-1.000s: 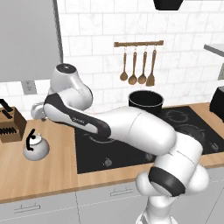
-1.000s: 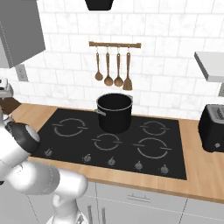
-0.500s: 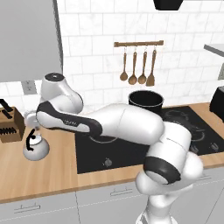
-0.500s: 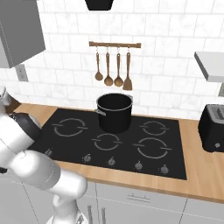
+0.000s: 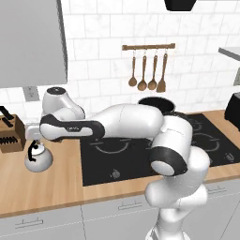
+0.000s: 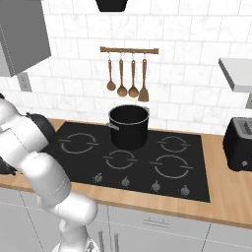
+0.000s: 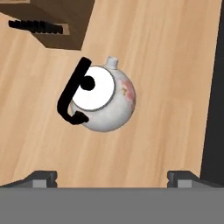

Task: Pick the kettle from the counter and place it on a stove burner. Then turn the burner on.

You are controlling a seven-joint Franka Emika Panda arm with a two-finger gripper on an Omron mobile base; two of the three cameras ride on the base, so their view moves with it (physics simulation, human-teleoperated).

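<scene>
The kettle [image 5: 38,158] is small, round and white with a black arched handle. It stands on the wooden counter [image 5: 61,183] left of the black cooktop. My gripper [image 5: 33,140] hangs just above it, open and holding nothing. In the hand view the kettle [image 7: 105,99] lies ahead of the gripper [image 7: 113,177], seen from above with its black lid knob and its spout showing. Its handle is folded to one side. The spread fingertips [image 7: 42,176] are clear of it. The nearest stove burner [image 5: 112,146] is a white ring to the kettle's right.
A wooden knife block [image 5: 10,134] stands right behind the kettle, close to my hand. A tall black pot [image 6: 129,126] sits on a back burner. Front burners [image 6: 170,165] are bare, with knobs [image 6: 125,181] along the cooktop's front edge. A toaster [image 6: 241,144] is far right.
The arm has swung further left and lowered, bringing the hand from beside the kettle to directly over it. The jaws stayed open. The kettle has not moved.
</scene>
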